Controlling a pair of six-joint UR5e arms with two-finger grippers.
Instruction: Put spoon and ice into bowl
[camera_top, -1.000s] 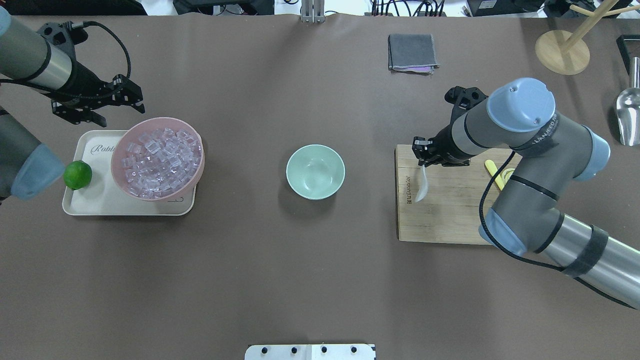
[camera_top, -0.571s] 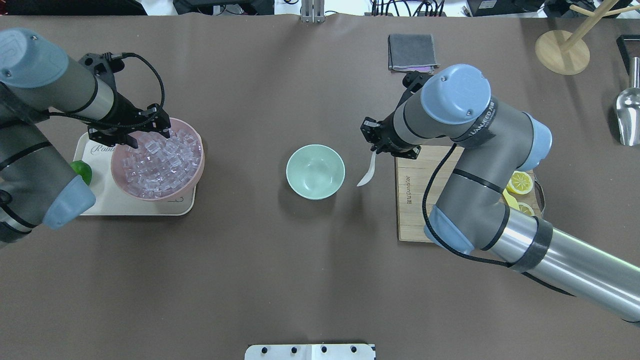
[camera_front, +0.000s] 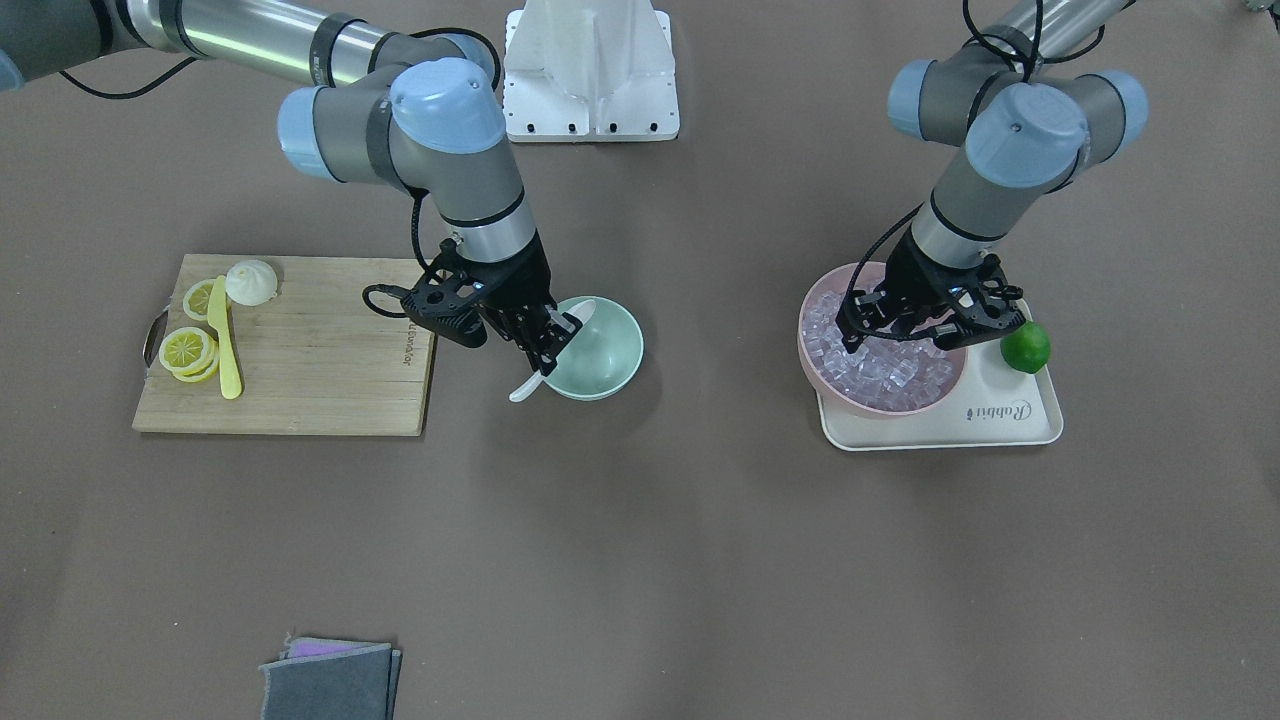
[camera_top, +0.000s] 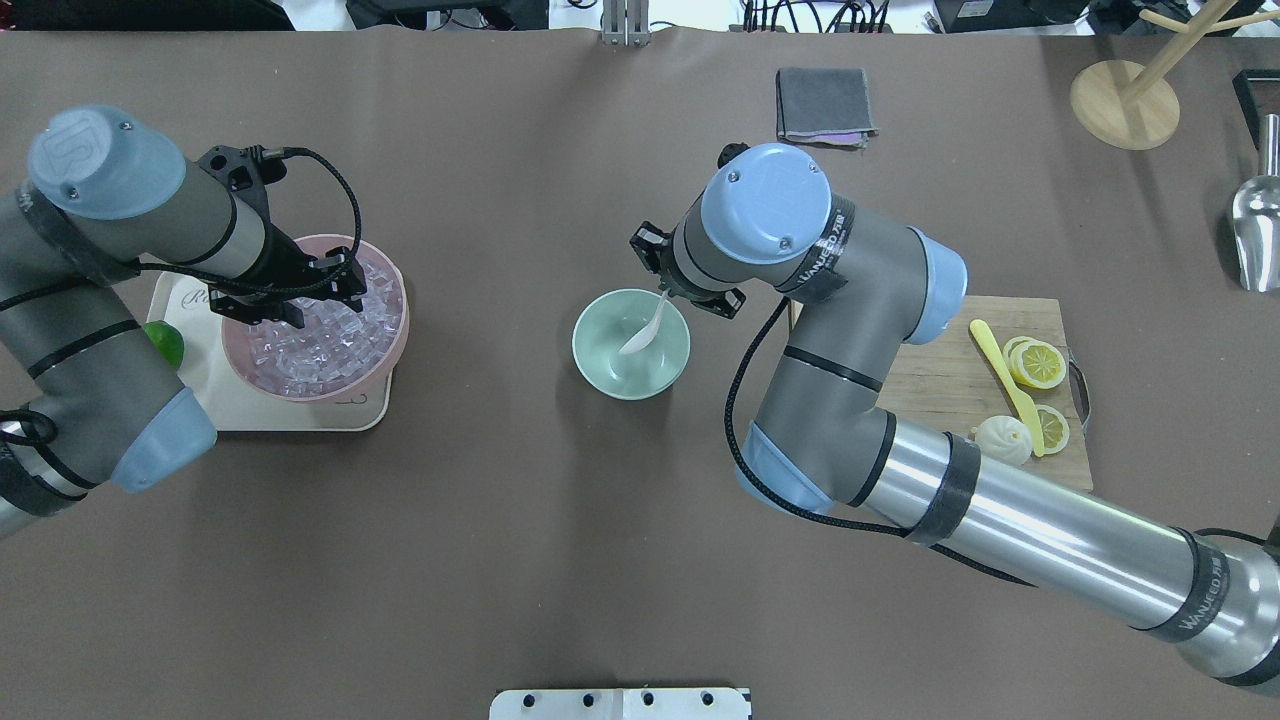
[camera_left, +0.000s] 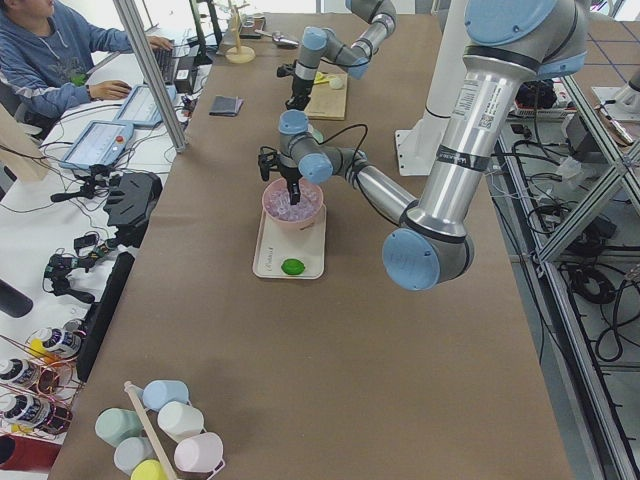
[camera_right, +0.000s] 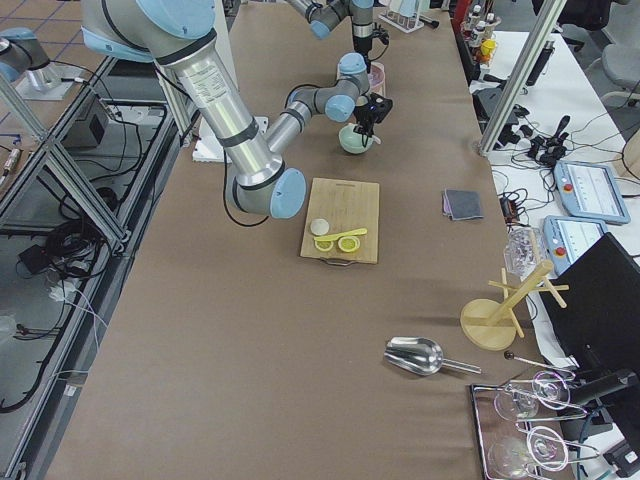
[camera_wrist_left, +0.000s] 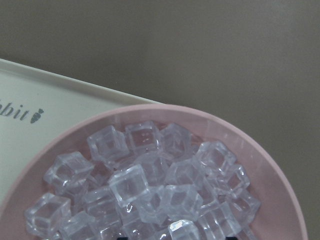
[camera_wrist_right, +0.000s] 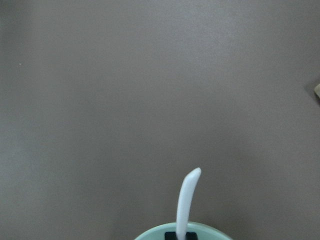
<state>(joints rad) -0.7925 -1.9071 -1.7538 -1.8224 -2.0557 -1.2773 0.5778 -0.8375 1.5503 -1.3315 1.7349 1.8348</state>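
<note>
The mint-green bowl (camera_top: 600, 375) stands mid-table, also in the front view (camera_front: 612, 366). My right gripper (camera_top: 663, 292) (camera_front: 545, 350) is shut on the white spoon (camera_top: 638, 337) and holds it tilted, scoop over the bowl's inside (camera_front: 581, 314). In the right wrist view one end of the spoon (camera_wrist_right: 189, 200) rises above the bowl's rim (camera_wrist_right: 150, 234). My left gripper (camera_top: 318, 302) (camera_front: 897, 338) is open, its fingertips just above the clear ice cubes (camera_top: 320, 350) (camera_wrist_left: 150, 185) in the pink bowl (camera_top: 392, 340) (camera_wrist_left: 280, 190). No cube is held.
The pink bowl sits on a cream tray (camera_top: 200, 405) with a lime (camera_front: 1025, 347). A wooden cutting board (camera_top: 940, 380) at the right holds a yellow knife (camera_top: 1000, 375), lemon slices (camera_top: 1040, 362) and a bun (camera_top: 1002, 440). A grey cloth (camera_top: 825, 103) lies at the back, a metal scoop (camera_top: 1258, 220) far right.
My right arm carried the spoon left from the cutting board to over the mint-green bowl. My left arm moved from beside the tray to over the pink bowl and down towards the ice.
</note>
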